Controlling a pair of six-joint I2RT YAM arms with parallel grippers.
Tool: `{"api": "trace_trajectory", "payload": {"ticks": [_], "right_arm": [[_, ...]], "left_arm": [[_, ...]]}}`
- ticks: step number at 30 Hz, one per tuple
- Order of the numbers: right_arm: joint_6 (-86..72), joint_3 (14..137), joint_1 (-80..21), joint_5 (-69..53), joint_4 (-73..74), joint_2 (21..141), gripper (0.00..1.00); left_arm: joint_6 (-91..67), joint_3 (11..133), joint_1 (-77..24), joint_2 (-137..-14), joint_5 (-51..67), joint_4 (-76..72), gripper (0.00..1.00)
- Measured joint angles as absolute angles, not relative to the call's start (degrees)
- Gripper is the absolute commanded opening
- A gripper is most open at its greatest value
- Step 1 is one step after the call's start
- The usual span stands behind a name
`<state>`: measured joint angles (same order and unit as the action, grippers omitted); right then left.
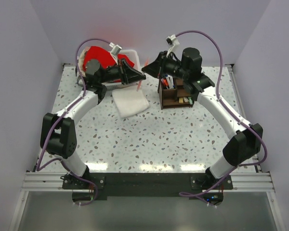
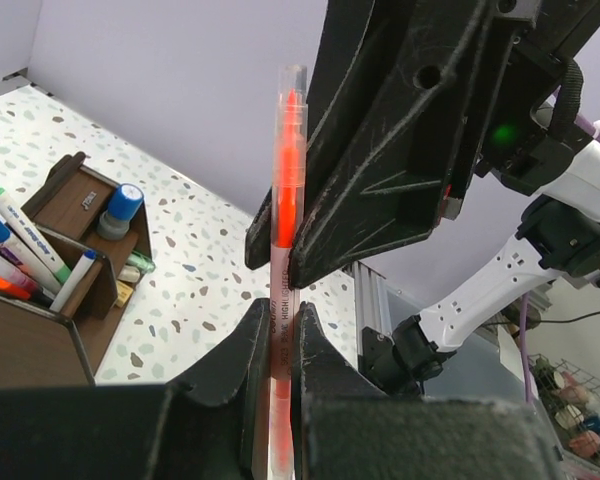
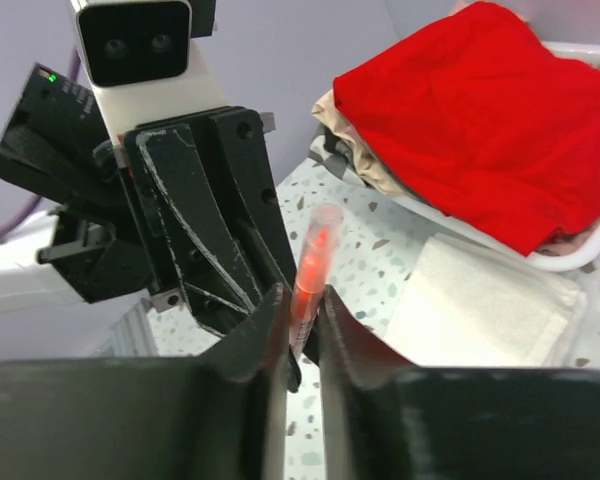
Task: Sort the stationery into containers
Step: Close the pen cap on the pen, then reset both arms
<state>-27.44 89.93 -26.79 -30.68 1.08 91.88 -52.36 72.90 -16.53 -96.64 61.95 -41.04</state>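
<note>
Lilac walls (image 1: 149,24) enclose a speckled table (image 1: 173,139).

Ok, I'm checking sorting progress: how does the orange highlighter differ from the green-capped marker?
The orange highlighter is up in the air, gripped by the left gripper and right gripper; the green-capped marker leans inside the wooden organizer. The highlighter is clear and orange, the marker white. Both are slim pens.

On my feed a white basket (image 1: 131,52) sits at the far left of the speckled desk (image 1: 159,139), heaped with a red cloth (image 1: 97,58) (the right wrist view shows some beige fabric (image 3: 355,150) tucked under it). Just in front of the basket a folded white cloth (image 1: 130,102) lies flat on the desk. Pale lavender walls (image 1: 149,24) close in the far side and both flanks.
</note>
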Motion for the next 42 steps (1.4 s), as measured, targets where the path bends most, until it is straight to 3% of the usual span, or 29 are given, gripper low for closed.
{"api": "trace_trajectory", "payload": {"ticks": [1,2,6,7,13,22,27,42], "right_arm": [[-27.57,89.95,-26.85,-30.72,0.97,91.88,0.03],[-27.79,90.0,-26.94,-30.81,0.95,91.85,0.0],[-25.45,90.24,-27.03,-30.13,1.8,91.88,0.0],[-23.79,90.32,-27.14,-29.43,2.59,91.85,0.0],[-9.54,87.2,-26.11,-22.63,6.57,89.43,0.0],[7.01,67.92,-24.84,-10.85,0.21,80.82,0.0],[10.57,63.31,-24.84,-5.45,-5.28,82.98,0.0],[13.87,64.71,-24.51,-1.39,-16.97,90.5,0.0]], "left_arm": [[-52.31,72.9,-16.53,-96.64,61.95,-41.12,0.01],[-52.1,72.9,-16.53,-96.64,61.93,-41.3,0.17],[-50.26,72.88,-16.51,-96.64,61.39,-39.92,0.47],[-49.63,72.88,-16.49,-96.62,61.45,-38.89,0.99],[-38.04,72.29,-13.58,-94.32,60.2,-25.61,1.0],[-17.3,70.72,-10.59,-89.6,46.46,-4.36,1.0],[-15.29,69.38,-10.57,-89.32,45.08,-2.28,1.0],[-15.64,67.59,-10.57,-89.34,45.87,-2.61,1.0]]}}
